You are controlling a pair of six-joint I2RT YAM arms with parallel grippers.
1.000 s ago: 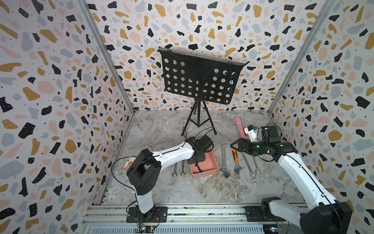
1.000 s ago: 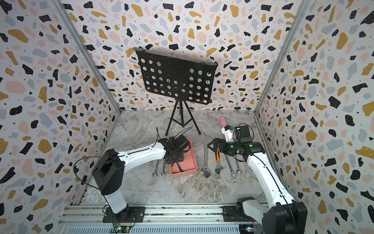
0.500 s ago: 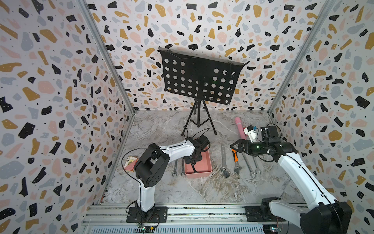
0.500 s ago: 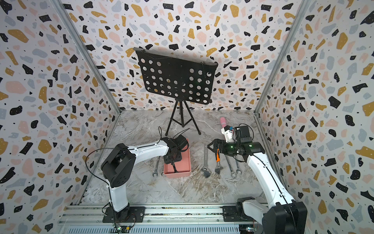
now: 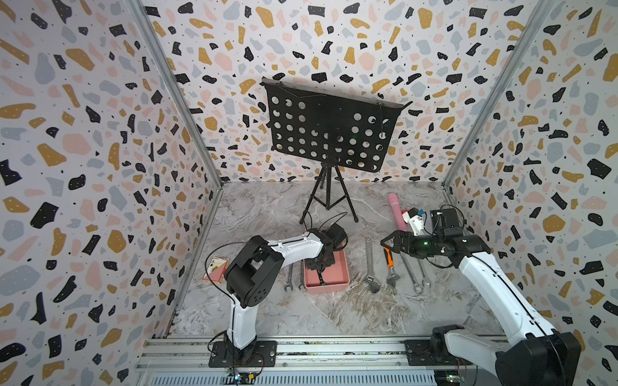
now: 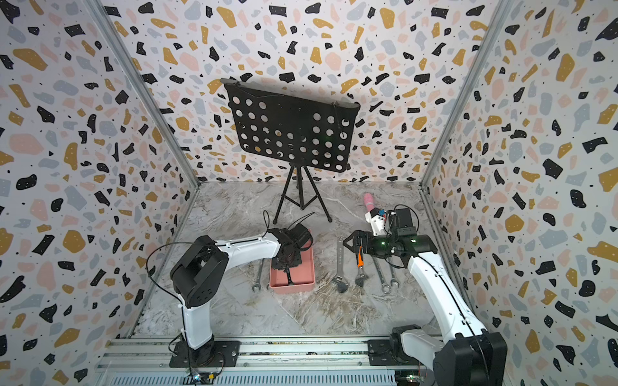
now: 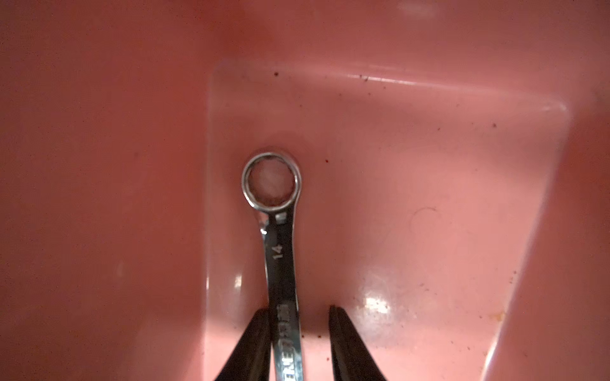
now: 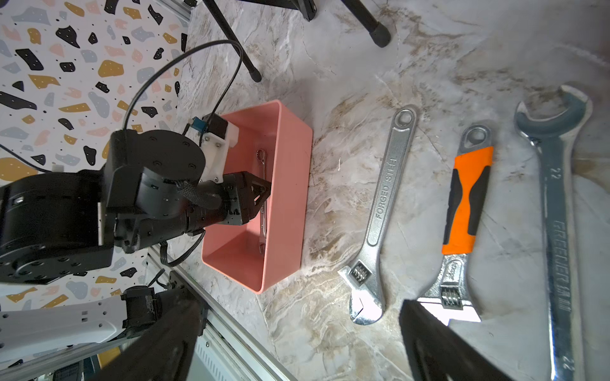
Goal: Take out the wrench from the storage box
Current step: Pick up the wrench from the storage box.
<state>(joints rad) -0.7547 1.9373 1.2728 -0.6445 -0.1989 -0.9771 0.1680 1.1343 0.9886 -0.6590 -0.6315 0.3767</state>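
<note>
The salmon-pink storage box point(image 5: 344, 267) point(image 6: 312, 264) stands on the marble floor with a small silver wrench point(image 7: 280, 257) flat on its bottom, ring end away from the wrist camera. My left gripper point(image 7: 298, 308) is down inside the box and straddles the wrench's shaft. One finger point(image 7: 257, 330) touches the shaft, and a gap stays between the shaft and the other finger. In the right wrist view the left gripper point(image 8: 260, 194) covers the wrench's point(image 8: 263, 158) middle. My right gripper point(image 5: 384, 242) point(image 8: 298, 308) hovers open above the tools right of the box, holding nothing.
Right of the box lie a silver adjustable wrench point(image 5: 369, 264), an orange-handled one point(image 5: 389, 264) and long combination wrenches point(image 5: 411, 270). Two slim wrenches point(image 5: 289, 277) lie left of it, then a card pack point(image 5: 215, 269). A black music stand point(image 5: 329, 133) and a pink cylinder point(image 5: 396, 207) stand behind.
My left gripper has sunk into the box and narrowed its jaws around the wrench. The box has slid a little to the left and turned straighter. The right arm has not moved.
</note>
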